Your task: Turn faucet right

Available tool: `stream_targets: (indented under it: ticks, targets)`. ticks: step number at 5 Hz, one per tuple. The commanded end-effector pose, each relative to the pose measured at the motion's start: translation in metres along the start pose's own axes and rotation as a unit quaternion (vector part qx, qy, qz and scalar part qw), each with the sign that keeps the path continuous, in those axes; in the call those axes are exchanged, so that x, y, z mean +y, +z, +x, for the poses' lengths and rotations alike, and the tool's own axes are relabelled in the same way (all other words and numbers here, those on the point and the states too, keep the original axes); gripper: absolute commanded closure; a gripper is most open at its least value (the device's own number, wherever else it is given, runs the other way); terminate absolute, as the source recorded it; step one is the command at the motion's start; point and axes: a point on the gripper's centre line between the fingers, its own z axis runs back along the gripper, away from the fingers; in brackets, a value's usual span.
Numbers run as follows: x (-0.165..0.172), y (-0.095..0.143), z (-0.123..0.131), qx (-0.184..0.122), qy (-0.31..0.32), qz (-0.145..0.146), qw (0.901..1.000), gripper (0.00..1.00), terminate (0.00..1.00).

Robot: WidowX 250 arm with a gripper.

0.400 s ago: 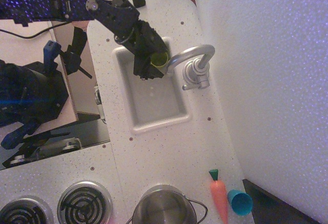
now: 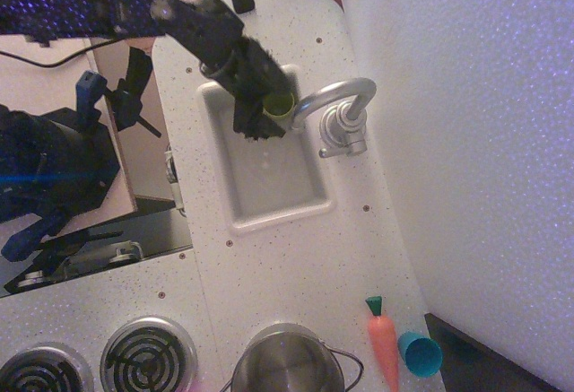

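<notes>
Tool [image 2: 269,116] over sink [image 2: 269,196], faucet [image 2: 341,114] on right rim (carrot [image 2: 384,343], cup [image 2: 419,353] near pot [image 2: 287,361]).

We see the faucet [image 2: 341,109] as shiny silver-grey metal-look, its arched spout smooth and glossy. Around it, the tabletop [image 2: 296,266] looks like matt white speckled plastic, and the sink [image 2: 269,177] beside the faucet has the same dull finish. The claw [image 2: 265,114] at the spout's tip is matt black. Far below the faucet, the pot [image 2: 287,361] shows brushed steel; the carrot [image 2: 384,343] and cup [image 2: 419,353] look like smooth plastic.
</notes>
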Motion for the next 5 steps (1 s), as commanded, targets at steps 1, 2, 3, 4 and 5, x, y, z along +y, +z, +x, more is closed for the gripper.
stream_targets:
  ticks: [1, 2, 3, 4, 5]
  targets:
    - [-0.021, -0.014, 0.015, 0.008, 0.002, -0.036, 0.9993, 0.0, 0.0]
    - [-0.031, -0.022, 0.007, 0.031, 0.007, -0.05, 0.9982, 0.0, 0.0]
    - [-0.039, -0.024, 0.003, 0.032, 0.009, -0.058, 0.9977, 0.0, 0.0]
    - [-0.049, -0.032, 0.0, 0.039, 0.006, -0.075, 0.9965, 0.0, 0.0]
    - [-0.055, -0.037, 0.0, 0.047, 0.018, -0.084, 0.9952, 0.0, 0.0]
